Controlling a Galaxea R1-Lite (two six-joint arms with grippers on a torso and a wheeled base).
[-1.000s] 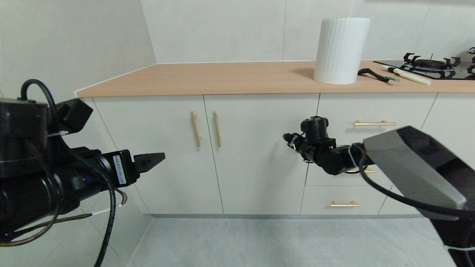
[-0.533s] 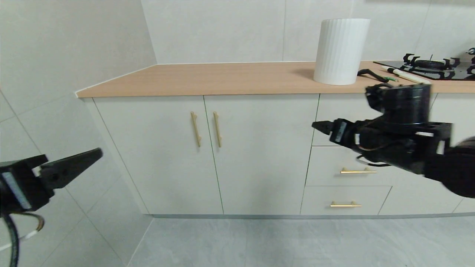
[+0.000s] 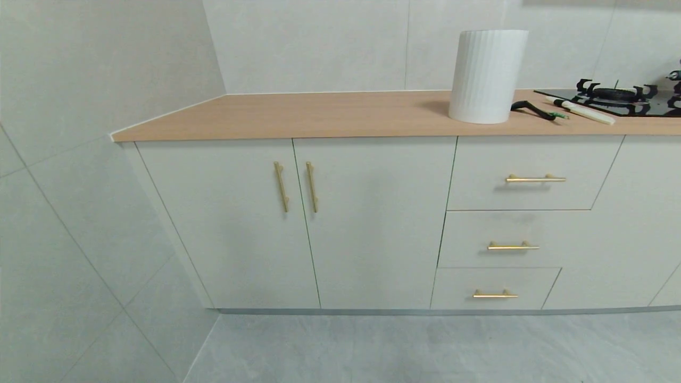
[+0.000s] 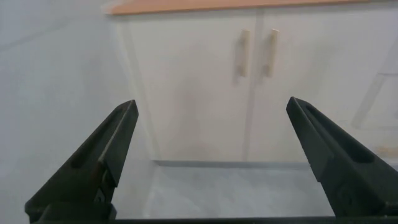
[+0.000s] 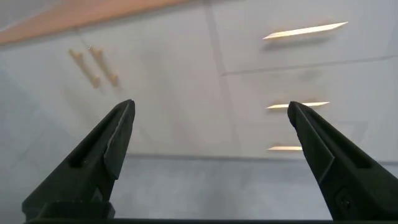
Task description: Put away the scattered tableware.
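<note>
Left hand and right hand are wide open, empty, and I have drawn both arms back out of the head view.

Wooden countertop | white ribbed canister stands upright | black-handled utensil lies just beside it | pale utensil lies across hob edge

The left gripper is wide open, its two black, tapering fingers spread far apart with the tips pointing away from the wrist. The right gripper has the same pose, with its black fingers just as widely spread. Both grippers point forward, toward the far side of the scene.
</note>
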